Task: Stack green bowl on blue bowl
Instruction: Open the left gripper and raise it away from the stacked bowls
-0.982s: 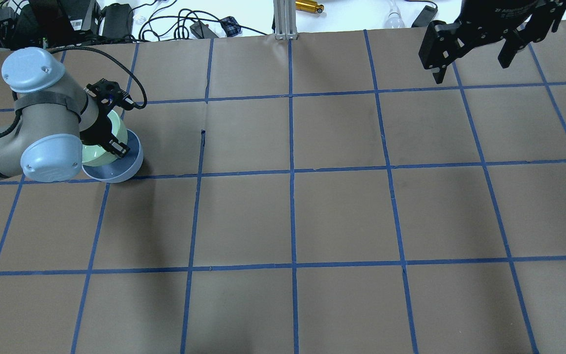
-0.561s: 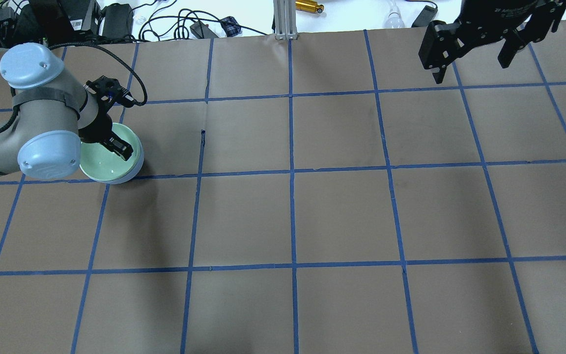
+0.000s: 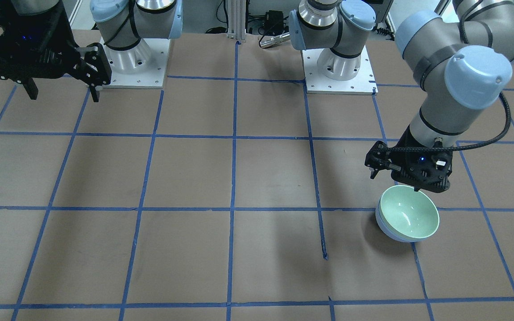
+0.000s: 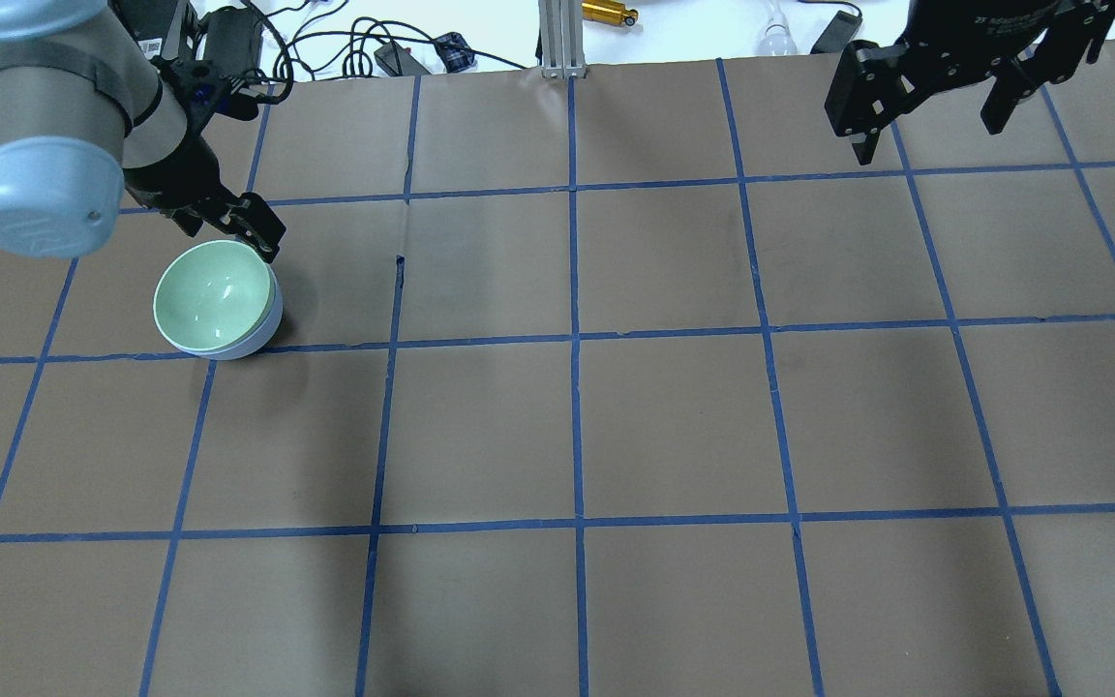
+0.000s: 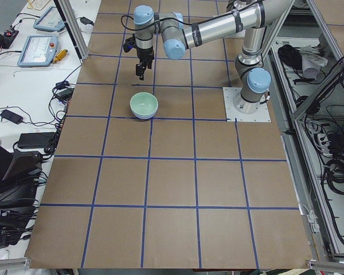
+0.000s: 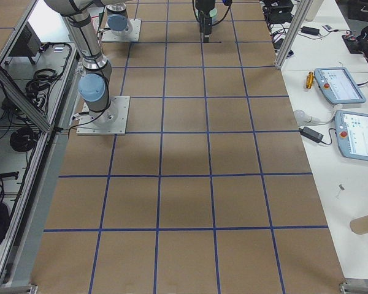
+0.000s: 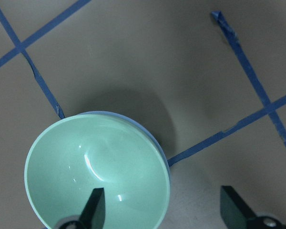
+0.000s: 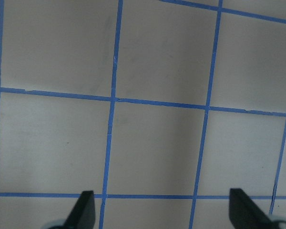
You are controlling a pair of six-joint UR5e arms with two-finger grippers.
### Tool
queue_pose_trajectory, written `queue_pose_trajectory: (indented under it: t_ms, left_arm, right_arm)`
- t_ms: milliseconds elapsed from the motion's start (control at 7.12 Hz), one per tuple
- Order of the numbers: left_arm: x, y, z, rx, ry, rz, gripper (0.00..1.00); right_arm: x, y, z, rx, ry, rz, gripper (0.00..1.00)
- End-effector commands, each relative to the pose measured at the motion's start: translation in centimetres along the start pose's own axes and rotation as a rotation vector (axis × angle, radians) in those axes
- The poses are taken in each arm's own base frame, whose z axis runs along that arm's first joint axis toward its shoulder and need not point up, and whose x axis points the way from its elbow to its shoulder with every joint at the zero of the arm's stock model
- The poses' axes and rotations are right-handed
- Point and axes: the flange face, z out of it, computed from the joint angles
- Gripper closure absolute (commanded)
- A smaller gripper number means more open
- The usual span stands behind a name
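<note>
Okay, green bowl is nested in the blue bowl, left gripper jaws spread over its 1 o'clock rim, so lift straight up, don't nudge it.

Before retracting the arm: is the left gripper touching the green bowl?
Apart. The exterior left view shows a clear gap between the left gripper and the green bowl below it.

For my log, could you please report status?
Left end effector open, above bowl rim. Right end effector open, far off. Green bowl nested in blue bowl.
</note>
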Motion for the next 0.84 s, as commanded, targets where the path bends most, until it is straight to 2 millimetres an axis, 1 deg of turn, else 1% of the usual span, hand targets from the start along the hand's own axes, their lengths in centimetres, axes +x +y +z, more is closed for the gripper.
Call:
queue_pose_trajectory:
  t_ms: [0, 140, 281, 421, 561, 702]
  left_arm:
    - [3.0, 0.6, -7.1, -0.059, 0.024, -0.231, 0.0]
    - [6.2, 0.4, -9.5, -0.045, 0.008, -0.282, 0.0]
    - [9.6, 0.9, -11.2, -0.047, 0.005, -0.3, 0.0]
    - [11.1, 0.8, -11.6, -0.037, 0.023, -0.313, 0.0]
    - [11.5, 0.9, -11.9, -0.03, 0.026, -0.293, 0.0]
    - [11.6, 1.7, -12.5, -0.026, 0.018, -0.293, 0.0]
  right_arm:
    - [0.0, 0.0, 0.0, 0.0, 0.0, 0.0, 0.0]
    - [0.0, 0.0, 0.0, 0.0, 0.0, 0.0, 0.0]
    - [0.1, 0.0, 0.0, 0.0, 0.0, 0.001, 0.0]
    - [0.1, 0.0, 0.0, 0.0, 0.0, 0.001, 0.0]
    - [0.1, 0.0, 0.0, 0.0, 0.0, 0.001, 0.0]
    - [0.1, 0.0, 0.0, 0.0, 0.0, 0.001, 0.0]
